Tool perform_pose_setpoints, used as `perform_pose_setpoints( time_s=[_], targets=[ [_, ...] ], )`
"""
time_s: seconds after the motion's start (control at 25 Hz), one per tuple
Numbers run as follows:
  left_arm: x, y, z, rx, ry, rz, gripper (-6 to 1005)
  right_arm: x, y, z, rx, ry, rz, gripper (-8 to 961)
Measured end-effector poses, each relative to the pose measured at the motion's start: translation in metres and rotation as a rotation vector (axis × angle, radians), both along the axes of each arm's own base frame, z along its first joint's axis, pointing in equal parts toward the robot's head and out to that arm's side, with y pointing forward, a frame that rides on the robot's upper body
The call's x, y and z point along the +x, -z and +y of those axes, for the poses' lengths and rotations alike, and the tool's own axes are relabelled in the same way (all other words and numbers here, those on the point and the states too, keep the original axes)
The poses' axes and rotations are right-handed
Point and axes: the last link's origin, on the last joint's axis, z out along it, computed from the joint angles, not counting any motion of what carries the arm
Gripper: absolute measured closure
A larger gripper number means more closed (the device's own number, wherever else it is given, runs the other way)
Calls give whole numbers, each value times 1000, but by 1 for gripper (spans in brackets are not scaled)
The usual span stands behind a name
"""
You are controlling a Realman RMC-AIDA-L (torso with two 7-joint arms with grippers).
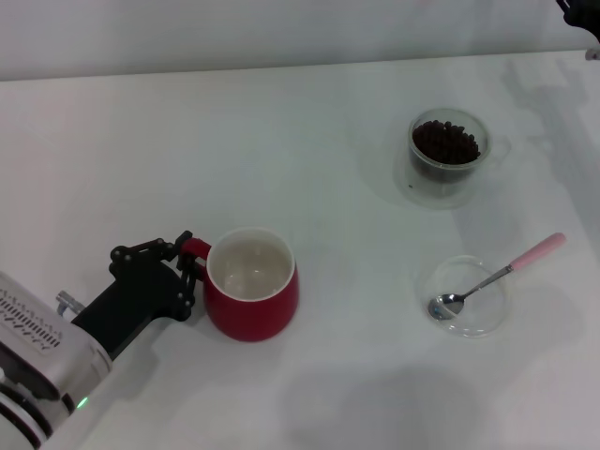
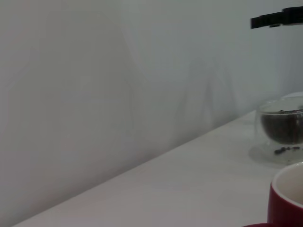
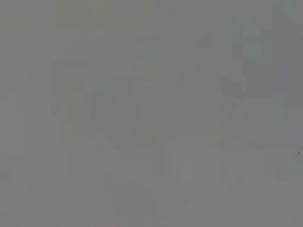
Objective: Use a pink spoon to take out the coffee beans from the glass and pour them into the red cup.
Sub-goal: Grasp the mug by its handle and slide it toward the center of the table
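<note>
Here, the scene ran from the near edge to the far edge of the white table point(image 1: 309, 112).

Left gripper point(image 1: 190, 267): near left, its black fingers closed on the red loop handle of the red cup, steadying it.

Red cup point(image 1: 251, 284): near, left of centre, upright, its white inside empty; its rim also showed in the left wrist view point(image 2: 286, 198).

Pink spoon point(image 1: 497, 277): near right, well apart from both grippers; metal bowl resting in a flat clear dish point(image 1: 466, 319), pink handle reaching over the rim toward the far right, so the long axis ran from near left to far right.

Glass point(image 1: 448, 159): farther back on the right, upright, beyond the spoon.

Coffee beans point(image 1: 446, 141): heaped inside the glass; none yet in the red cup.

Right gripper point(image 1: 581, 14): only a dark tip at the far right corner, raised; whether its jaws were wide or narrow could not be told.

Governing relation: the spoon lay on the right, nearer than the right gripper; that arm seemed the likelier to take it, by the handle end.
</note>
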Motion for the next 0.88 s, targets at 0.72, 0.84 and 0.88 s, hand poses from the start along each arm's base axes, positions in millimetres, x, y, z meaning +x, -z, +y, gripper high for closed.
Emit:
perform_pose_setpoints(
  time_s=[0.72, 0.84, 0.88],
  targets=[
    [-6, 1, -7, -6, 48, 80, 740, 0, -1, 1, 2, -1, 2, 112],
    [-8, 1, -10, 8, 52, 94, 635, -1, -1, 1, 3, -3, 2, 113],
    [-9, 0, -11, 12, 50, 95, 602, -1, -1, 1, 3, -4, 2, 113]
  ],
)
